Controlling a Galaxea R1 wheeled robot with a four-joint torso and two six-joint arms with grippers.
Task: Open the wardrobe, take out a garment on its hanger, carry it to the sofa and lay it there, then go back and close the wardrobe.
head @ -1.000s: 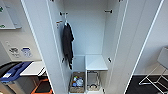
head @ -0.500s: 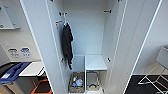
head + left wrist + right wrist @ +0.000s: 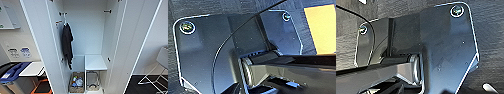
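Note:
The wardrobe (image 3: 87,37) stands straight ahead in the head view, tall and white, with both doors swung wide. Its left door (image 3: 37,50) and right door (image 3: 136,45) frame the open inside. A long black piece of clothing (image 3: 67,43) hangs on a hanger at the upper left of the inside, close to the left wall. The rest of the rail space to its right is bare. A white shelf box (image 3: 95,62) fills the lower right of the inside.
A woven basket (image 3: 77,82) with small items sits on the wardrobe floor, beside a wire rack (image 3: 92,80). To the left are a blue bin (image 3: 12,72), a white table (image 3: 31,68) and an orange frame (image 3: 41,87). A white chair (image 3: 160,72) stands right.

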